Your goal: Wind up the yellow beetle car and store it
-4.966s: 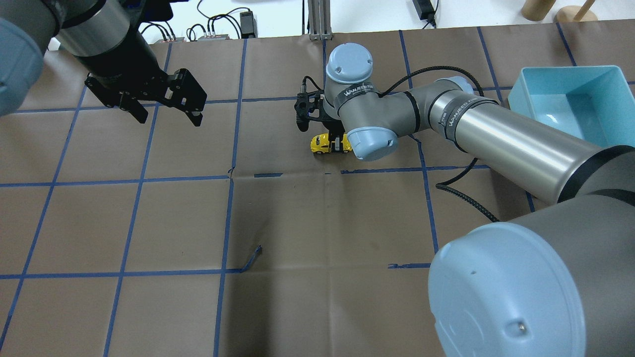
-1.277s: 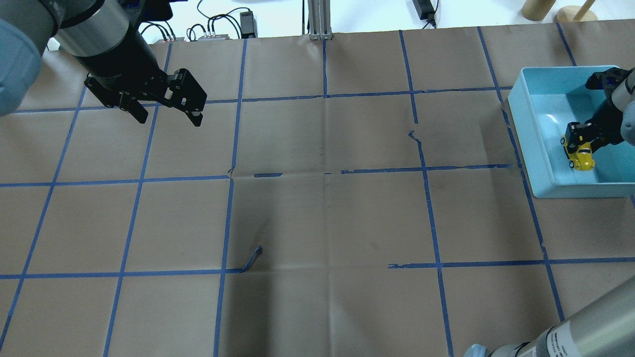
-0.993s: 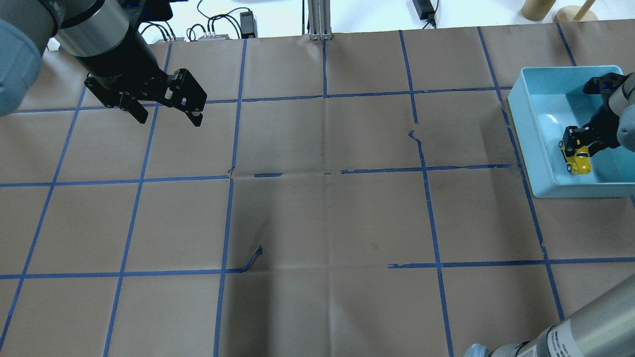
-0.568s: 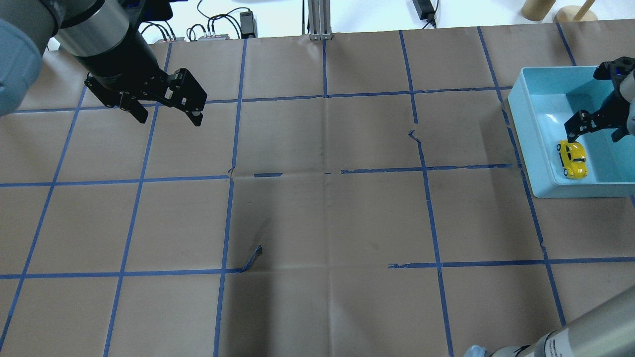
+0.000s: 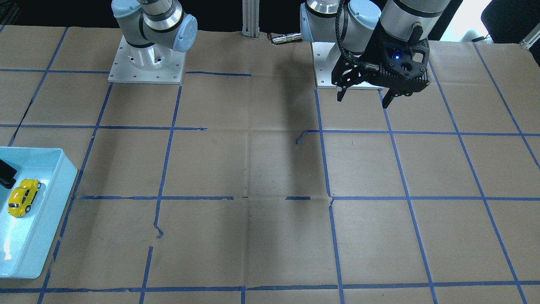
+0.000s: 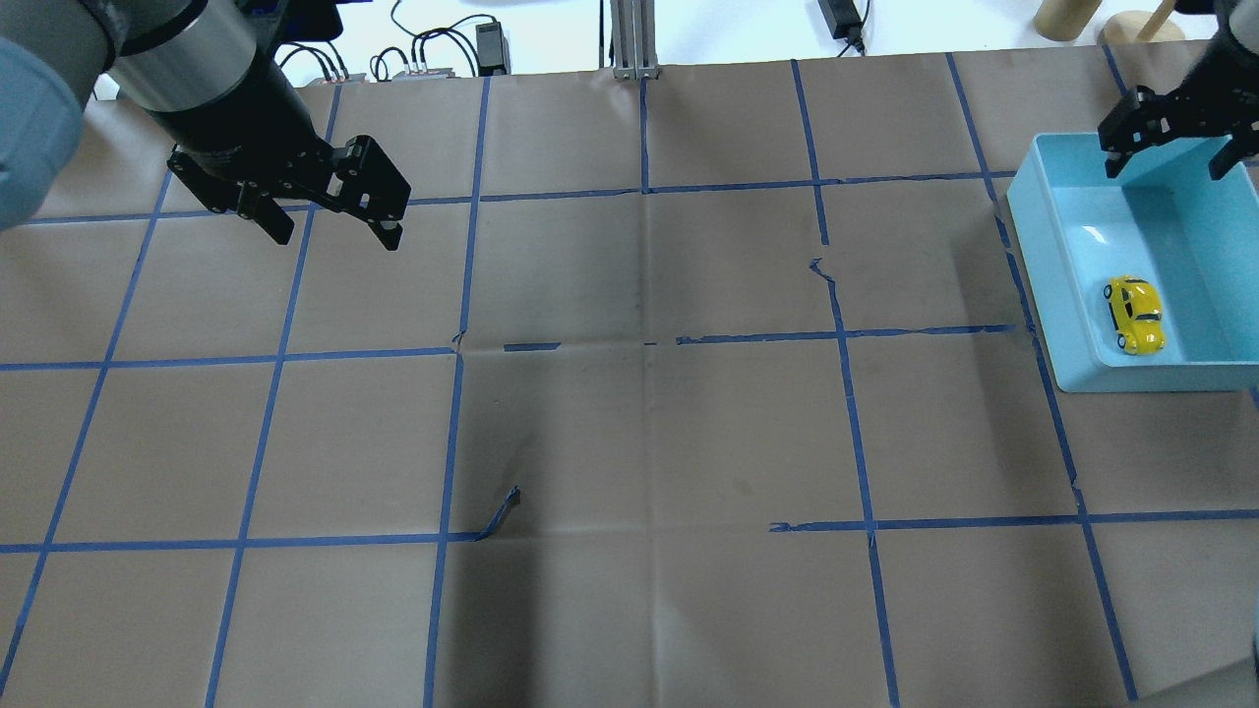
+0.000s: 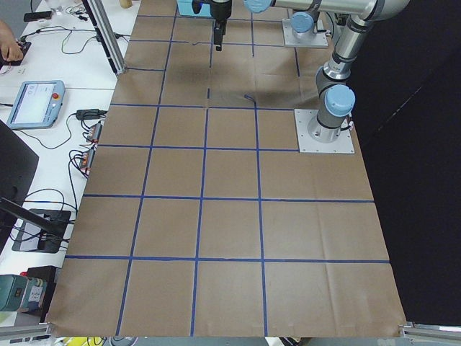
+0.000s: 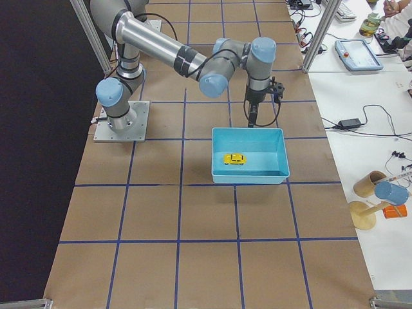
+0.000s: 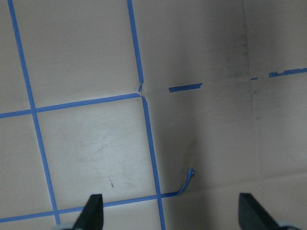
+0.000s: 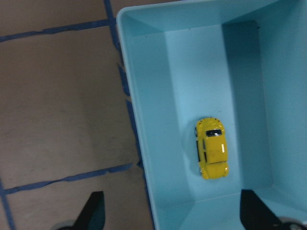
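The yellow beetle car point(image 6: 1134, 314) lies on its wheels inside the light-blue bin point(image 6: 1057, 295), near the bin's front left corner. It also shows in the front view point(image 5: 23, 197), the right side view point(image 8: 235, 158) and the right wrist view point(image 10: 212, 148). My right gripper point(image 6: 1170, 147) is open and empty, raised above the bin's far edge, well clear of the car. My left gripper point(image 6: 334, 224) is open and empty, hovering over the table's far left; it also shows in the front view point(image 5: 363, 98).
The table is covered in brown paper with a blue tape grid. A loose curl of tape point(image 6: 500, 513) sticks up near the middle. Wooden items point(image 6: 1102, 20) and cables point(image 6: 423, 59) lie beyond the far edge.
My right gripper carried the car from the table's middle into the bin, opened and let it go, then rose and drew back toward the bin's far edge. The left arm has not moved.
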{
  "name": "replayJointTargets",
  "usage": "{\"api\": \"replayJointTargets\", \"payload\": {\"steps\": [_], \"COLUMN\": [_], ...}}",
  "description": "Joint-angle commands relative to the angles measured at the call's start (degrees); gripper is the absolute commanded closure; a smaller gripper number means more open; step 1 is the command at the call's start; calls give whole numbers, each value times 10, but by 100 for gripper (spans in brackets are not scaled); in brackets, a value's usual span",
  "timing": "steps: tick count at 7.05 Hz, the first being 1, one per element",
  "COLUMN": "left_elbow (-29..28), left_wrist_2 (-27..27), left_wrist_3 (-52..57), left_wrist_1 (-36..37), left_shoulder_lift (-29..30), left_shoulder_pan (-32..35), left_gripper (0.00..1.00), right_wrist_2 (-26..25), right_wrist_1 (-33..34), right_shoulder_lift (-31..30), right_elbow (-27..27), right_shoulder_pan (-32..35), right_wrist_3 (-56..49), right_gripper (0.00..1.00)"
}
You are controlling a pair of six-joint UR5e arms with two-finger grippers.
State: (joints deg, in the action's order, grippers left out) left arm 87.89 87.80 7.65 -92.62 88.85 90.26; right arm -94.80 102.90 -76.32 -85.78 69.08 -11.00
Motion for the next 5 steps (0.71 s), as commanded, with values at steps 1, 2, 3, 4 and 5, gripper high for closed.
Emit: {"api": "replayJointTargets", "payload": {"steps": [1, 2, 3, 4, 5], "left_elbow": [0, -1, 0, 0, 0], "left_wrist_2": [0, 0, 0, 0, 0], "left_wrist_3": [0, 0, 1, 1, 1], "left_wrist_1": [1, 1, 0, 0, 0], "left_shoulder_lift": [0, 0, 1, 0, 0], "left_shoulder_pan": [0, 0, 0, 0, 0], "left_gripper": [1, 1, 1, 1, 1], "right_wrist_2": [4, 4, 6, 32, 53], "right_wrist_1": [-104, -137, -143, -172, -174], "right_shoulder_lift": [-72, -95, -102, -109, -117], "right_elbow": [10, 12, 10, 4, -2], "right_shoulder_pan": [99, 137, 175, 181, 181], "right_wrist_3": [97, 158, 179, 187, 189], "right_gripper": [0, 0, 0, 0, 0]}}
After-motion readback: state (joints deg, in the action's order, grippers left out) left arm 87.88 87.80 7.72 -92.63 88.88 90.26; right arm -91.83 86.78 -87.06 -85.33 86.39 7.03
